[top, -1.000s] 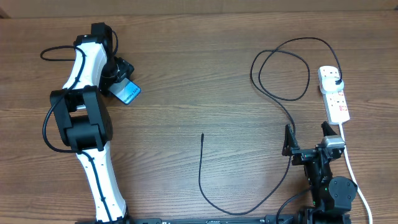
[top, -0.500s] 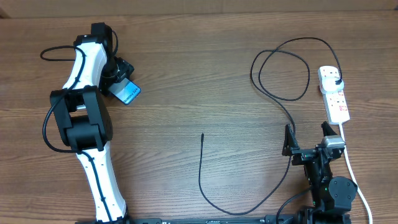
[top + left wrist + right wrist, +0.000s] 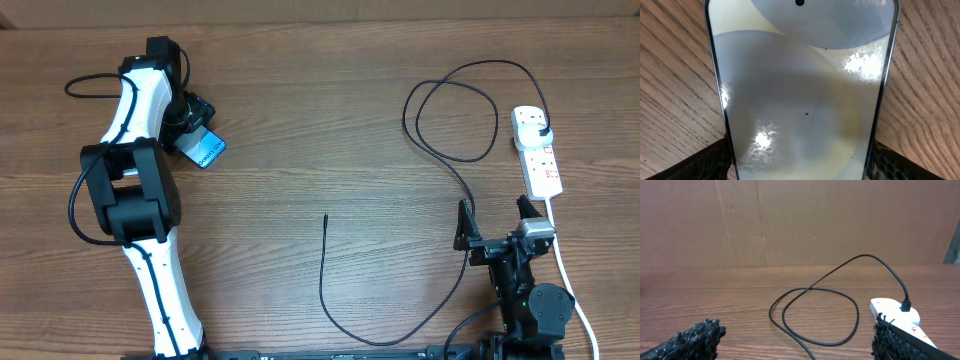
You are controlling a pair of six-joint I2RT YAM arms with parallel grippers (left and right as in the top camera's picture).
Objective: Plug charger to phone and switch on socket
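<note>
surface: brown wood-grain laminate table (image 3: 300,120), matt, with the grain running left to right. a plain brown cardboard wall (image 3: 790,220) stands behind it, creased vertically.

the phone (image 3: 207,150) is at the far left of the table. its long axis lies diagonally, and its exposed end points toward the table centre and the near edge. it is a slim rectangle with a dark frame. the overhead view shows a cyan screen with small white text, while the left wrist view shows glossy glass with pale reflections. the left gripper (image 3: 802,161) has its jaws open astride the phone's two long edges. whether the phone is lifted cannot be told.

the socket (image 3: 537,150) is at the far right. it is a white plastic strip with red switches, its long axis running far to near, slightly slanted. a thick white lead (image 3: 565,270) trails from it toward the near edge.

the charger (image 3: 322,270) is a thin black cable. its plug head (image 3: 541,127) is seated in the socket's far end. the cable makes two loops, passes the right gripper (image 3: 495,225) and curves along the near edge. its connector tip (image 3: 326,217) lies mid-table, pointing away, well apart from the phone. the right gripper's jaws stand wide, holding nothing.
</note>
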